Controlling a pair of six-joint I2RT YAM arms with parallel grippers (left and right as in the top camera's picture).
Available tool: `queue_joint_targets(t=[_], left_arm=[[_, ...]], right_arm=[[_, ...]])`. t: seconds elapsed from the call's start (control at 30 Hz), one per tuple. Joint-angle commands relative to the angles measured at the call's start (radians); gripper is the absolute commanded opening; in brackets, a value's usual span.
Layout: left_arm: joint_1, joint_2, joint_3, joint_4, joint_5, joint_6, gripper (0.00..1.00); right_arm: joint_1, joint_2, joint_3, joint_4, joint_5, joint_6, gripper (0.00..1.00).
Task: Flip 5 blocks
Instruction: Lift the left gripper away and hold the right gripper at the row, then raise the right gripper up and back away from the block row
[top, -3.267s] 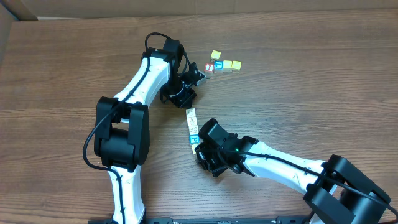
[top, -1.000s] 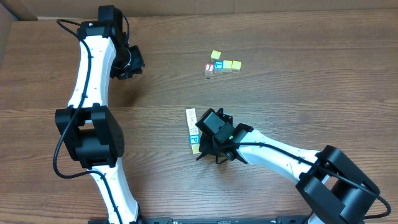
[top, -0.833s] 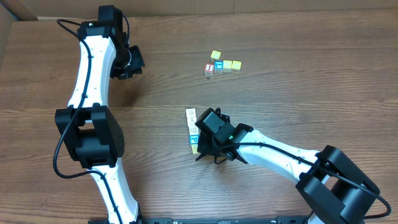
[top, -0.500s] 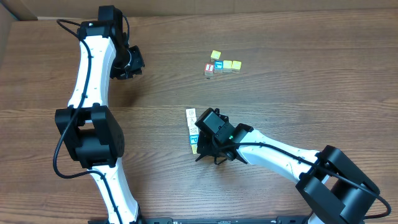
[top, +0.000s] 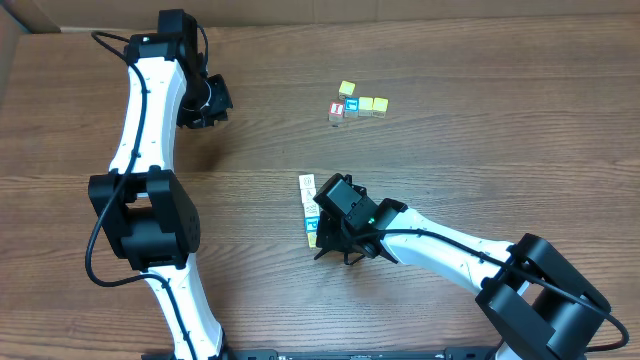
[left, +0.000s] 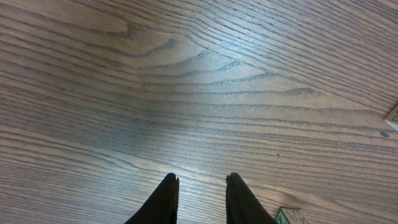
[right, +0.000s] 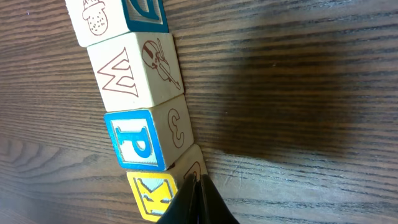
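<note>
While left tool (left: 202, 182) hangs narrowly parted and empty, well apart from row of blocks (top: 309, 208), right tool (right: 196, 184), clenched on nothing, touches side of yellow "K" block (right: 147, 194), row's end cube just beside blue "P" block (right: 135, 147); row's long axis runs straight away from tool tip; right arm nearer

The small wooden alphabet blocks (top: 309, 208) lay touching in one straight row near the table's middle: a red-lettered "W" cube (right: 134, 78), a blue-bordered "P" cube (right: 138, 140), and a yellow "K" cube (right: 154, 194) at the end toward the near edge.
</note>
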Motion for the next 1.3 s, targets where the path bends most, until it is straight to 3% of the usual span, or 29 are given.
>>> queue_joint_targets(t=[0.0, 0.13, 0.23, 0.37, 0.53, 0.6, 0.63, 0.7, 0.77, 1.27], left_arm=[[0.003, 0.01, 0.014, -0.006, -0.01, -0.005, 0.19], [0.003, 0.01, 0.014, -0.01, -0.01, -0.005, 0.18], [0.003, 0.01, 0.014, -0.017, -0.009, -0.005, 0.12], [0.004, 0.01, 0.014, -0.029, -0.01, 0.004, 0.08], [0.003, 0.01, 0.014, -0.029, -0.01, 0.029, 0.36], [0.003, 0.01, 0.014, -0.029, -0.01, 0.029, 0.53], [0.003, 0.01, 0.014, -0.029, -0.01, 0.029, 0.68], [0.003, 0.01, 0.014, -0.029, -0.01, 0.028, 0.98], [0.003, 0.01, 0.014, -0.029, -0.009, 0.028, 1.0], [0.003, 0.01, 0.014, -0.028, -0.009, 0.028, 1.0]], right_arm=[[0.006, 0.005, -0.008, 0.006, -0.002, -0.007, 0.04], [0.003, 0.005, -0.008, 0.005, 0.0, -0.008, 0.04], [-0.027, -0.002, 0.014, -0.029, 0.013, -0.009, 0.04], [-0.117, -0.042, 0.127, -0.181, 0.006, -0.168, 0.09], [-0.23, -0.067, 0.368, -0.465, 0.002, -0.409, 0.32], [-0.263, -0.067, 0.439, -0.544, 0.002, -0.489, 0.41], [-0.278, -0.067, 0.465, -0.573, 0.002, -0.525, 0.48], [-0.307, -0.067, 0.489, -0.605, 0.003, -0.587, 0.7], [-0.335, -0.067, 0.489, -0.622, 0.01, -0.639, 0.99], [-0.388, -0.067, 0.488, -0.653, 0.058, -0.662, 1.0]])
